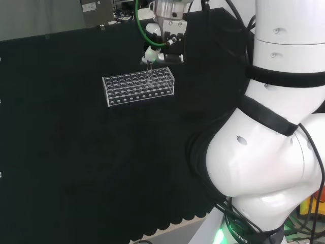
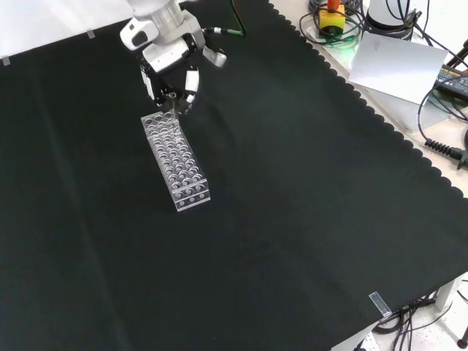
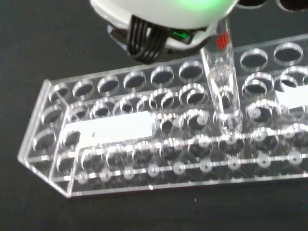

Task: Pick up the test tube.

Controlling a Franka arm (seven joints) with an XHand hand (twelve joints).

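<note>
My hand [image 2: 172, 67] is pinching the tube [image 3: 222, 84] over the rack's [image 2: 176, 162] far end. Wrist view shows its bottom above the rack holes; front view barely shows glass.

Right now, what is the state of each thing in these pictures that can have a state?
test tube: clear, upright, held above the holes of the rack, nothing visible inside.
rack: clear plastic, flat on the black cloth, its holes look unoccupied.
hand: above the rack's far end in the front view, fingers pointing down around the tube's top.
</note>
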